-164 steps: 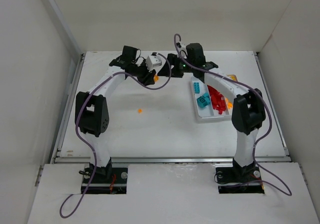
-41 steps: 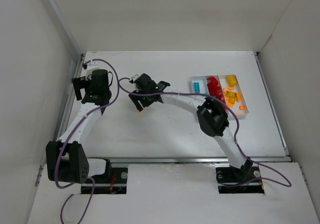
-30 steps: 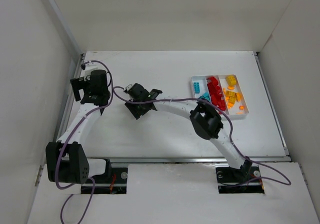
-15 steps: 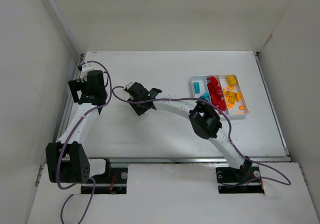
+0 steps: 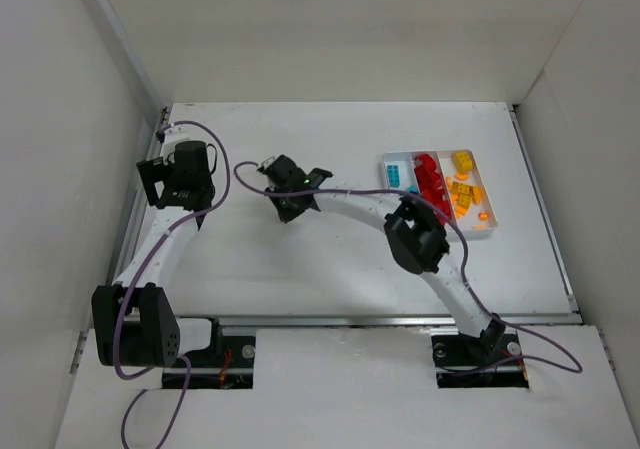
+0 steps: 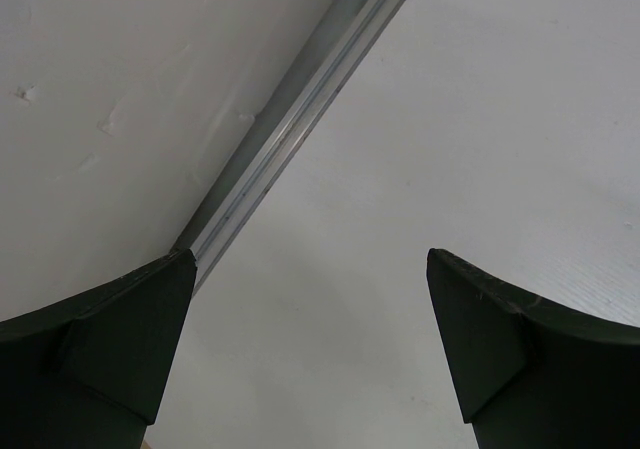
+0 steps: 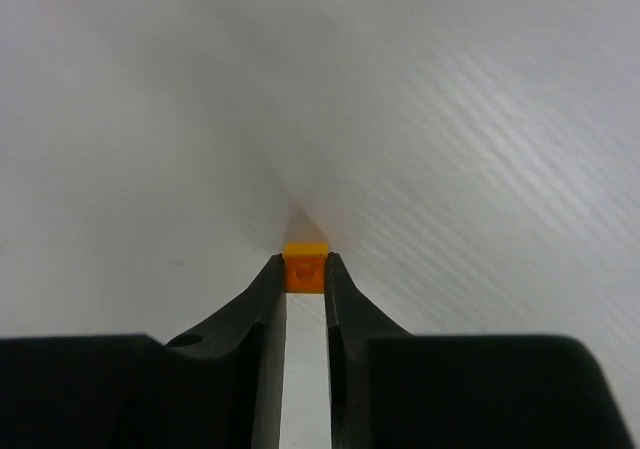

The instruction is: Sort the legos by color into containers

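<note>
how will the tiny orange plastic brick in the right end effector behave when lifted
The tiny orange plastic brick looks rigid and probably very light, so it shouldn't deform. It's pinched only at the fingertips of the right end effector, and its smooth faces look slick, so it might pivot or slip.

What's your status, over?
Right gripper shut on small orange plastic lego brick. Left gripper open, empty, by aluminium edge rail. No obstacle seen toward white three-compartment plastic tray.
</note>
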`<state>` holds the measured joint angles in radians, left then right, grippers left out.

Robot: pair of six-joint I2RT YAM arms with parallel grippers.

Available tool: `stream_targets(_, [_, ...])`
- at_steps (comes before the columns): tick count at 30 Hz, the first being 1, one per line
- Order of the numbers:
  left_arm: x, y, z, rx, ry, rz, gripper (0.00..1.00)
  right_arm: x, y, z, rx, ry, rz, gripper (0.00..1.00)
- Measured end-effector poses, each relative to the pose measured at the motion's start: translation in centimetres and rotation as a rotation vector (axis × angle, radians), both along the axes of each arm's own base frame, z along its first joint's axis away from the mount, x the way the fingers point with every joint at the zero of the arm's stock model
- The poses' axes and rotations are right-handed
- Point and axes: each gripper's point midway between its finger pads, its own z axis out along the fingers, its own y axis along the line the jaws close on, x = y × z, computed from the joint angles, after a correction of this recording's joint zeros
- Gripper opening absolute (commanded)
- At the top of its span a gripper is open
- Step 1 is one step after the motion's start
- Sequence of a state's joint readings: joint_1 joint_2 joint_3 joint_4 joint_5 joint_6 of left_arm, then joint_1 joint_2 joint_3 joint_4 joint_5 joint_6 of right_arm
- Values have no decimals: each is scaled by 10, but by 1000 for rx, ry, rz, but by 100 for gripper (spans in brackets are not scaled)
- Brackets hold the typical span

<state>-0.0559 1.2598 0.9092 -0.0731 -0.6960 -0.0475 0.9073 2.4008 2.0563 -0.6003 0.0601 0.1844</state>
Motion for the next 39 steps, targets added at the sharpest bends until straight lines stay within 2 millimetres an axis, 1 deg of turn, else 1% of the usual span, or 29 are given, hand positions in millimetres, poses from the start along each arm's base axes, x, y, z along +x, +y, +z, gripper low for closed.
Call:
stream_targets(1, [0, 0, 0, 0, 0, -1, 100, 6, -7, 3, 6, 5, -24, 0])
stream_targets(2, [0, -1, 0, -2, 1, -5, 100, 15, -24, 9, 24, 20, -70, 0])
stream_targets(3, [1, -1, -1, -4, 1, -8, 100, 28, -49, 17, 32, 32, -133, 0])
stream_targets(4, [1, -2, -1, -7, 2, -12, 100, 43, -80, 29, 51, 37, -207, 0])
stream_targets(6, [2, -4, -2, -13, 3, -22, 100, 80, -160, 60, 86, 13, -391, 0])
stream_targets(8, [3, -5, -3, -18, 6, -31, 100, 117, -259, 96, 132, -56, -612, 0])
stream_targets(9, [3, -6, -3, -20, 8, -35, 100, 129, -313, 112, 141, -99, -730, 0])
stream_targets(10, [3, -6, -4, -22, 9, -37, 100, 134, -365, 125, 141, -138, -845, 0])
stream_targets(11, [3, -6, -4, -23, 10, -39, 100, 133, -409, 133, 136, -171, -941, 0])
stream_targets(12, [4, -7, -5, -24, 13, -41, 100, 127, -444, 137, 122, -189, -1020, 0])
stream_targets(13, [4, -7, -6, -26, 17, -43, 100, 118, -467, 136, 109, -191, -1074, 0])
stream_targets(14, [6, -7, -8, -27, 22, -45, 100, 108, -483, 131, 94, -181, -1114, 0])
stream_targets(15, [7, -8, -9, -28, 26, -48, 100, 100, -493, 123, 77, -165, -1138, 0])
stream_targets(16, [9, -9, -11, -30, 33, -51, 100, 94, -498, 114, 61, -141, -1150, 0])
stream_targets(18, [12, -10, -14, -35, 50, -57, 100, 85, -499, 93, 31, -88, -1153, 0])
stream_targets(20, [14, -11, -16, -38, 59, -62, 100, 80, -497, 80, 12, -46, -1148, 0])
stream_targets(21, [16, -12, -18, -39, 65, -65, 100, 80, -496, 75, 6, -35, -1145, 2])
stream_targets(23, [19, -13, -19, -43, 72, -71, 100, 80, -495, 70, -1, -24, -1140, 20])
stream_targets(24, [20, -13, -21, -45, 76, -73, 100, 80, -494, 69, -2, -21, -1140, 39])
stream_targets(25, [21, -14, -22, -46, 79, -75, 100, 80, -494, 68, -4, -18, -1137, 50])
stream_targets(27, [21, -14, -25, -48, 90, -77, 100, 80, -495, 67, -9, -15, -1134, 69])
stream_targets(28, [22, -14, -26, -48, 95, -78, 100, 79, -494, 67, -13, -12, -1129, 82])
stream_targets(31, [22, -14, -26, -48, 101, -78, 100, 79, -495, 67, -23, -6, -1122, 97])
stream_targets(32, [22, -14, -25, -48, 102, -78, 100, 79, -495, 68, -26, -6, -1121, 100])
stream_targets(35, [24, -14, -24, -48, 99, -79, 100, 82, -497, 76, -29, -22, -1114, 100])
stream_targets(37, [24, -14, -23, -48, 99, -79, 100, 85, -499, 86, -23, -45, -1117, 100])
stream_targets(39, [24, -14, -23, -48, 100, -79, 100, 85, -506, 102, -12, -81, -1129, 100])
